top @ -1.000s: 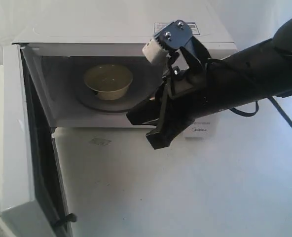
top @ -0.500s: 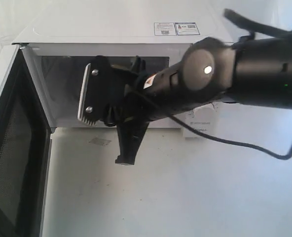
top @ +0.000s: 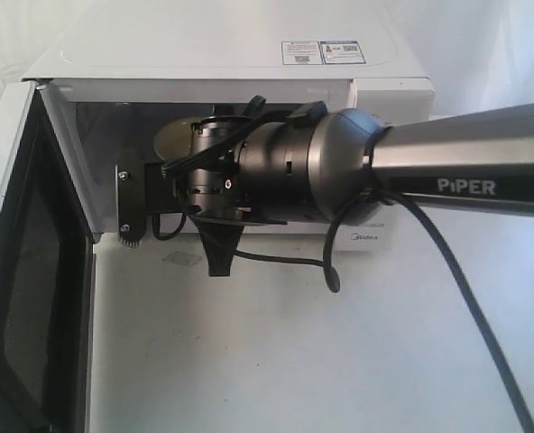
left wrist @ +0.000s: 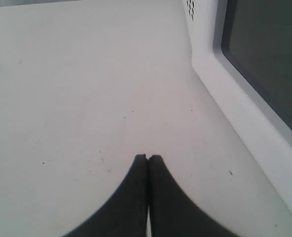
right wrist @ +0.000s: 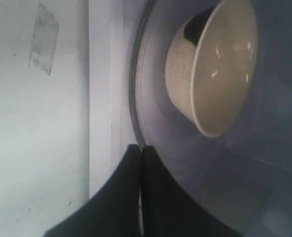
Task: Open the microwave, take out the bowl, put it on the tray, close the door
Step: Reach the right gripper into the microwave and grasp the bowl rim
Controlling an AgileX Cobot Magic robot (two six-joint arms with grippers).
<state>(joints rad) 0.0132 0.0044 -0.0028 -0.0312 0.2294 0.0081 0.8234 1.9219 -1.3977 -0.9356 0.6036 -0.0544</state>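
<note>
In the exterior view, you had the microwave (top: 222, 63) standing with its door (top: 23, 271) swung wide to the left. Your right arm (top: 447, 171) reached across the front of the open cavity. The right gripper (top: 220, 267) pointed down near the front sill, though the wrist hid so much that I couldn't read its jaws from there. Only a sliver of the cream bowl (top: 172, 142) showed behind the wrist, inside the cavity.

In the left wrist view, your left gripper (left wrist: 147, 158) hung over the bare table (left wrist: 77, 89). Its fingertips were pressed together on nothing, near the door's (left wrist: 264, 54) windowed panel.

In the right wrist view, the right gripper (right wrist: 141, 148) was pinched tight and empty. Its tips were at the front edge of the glass turntable (right wrist: 153, 123). The bowl (right wrist: 220, 74) sat on that turntable, apart from the fingertips.
</note>
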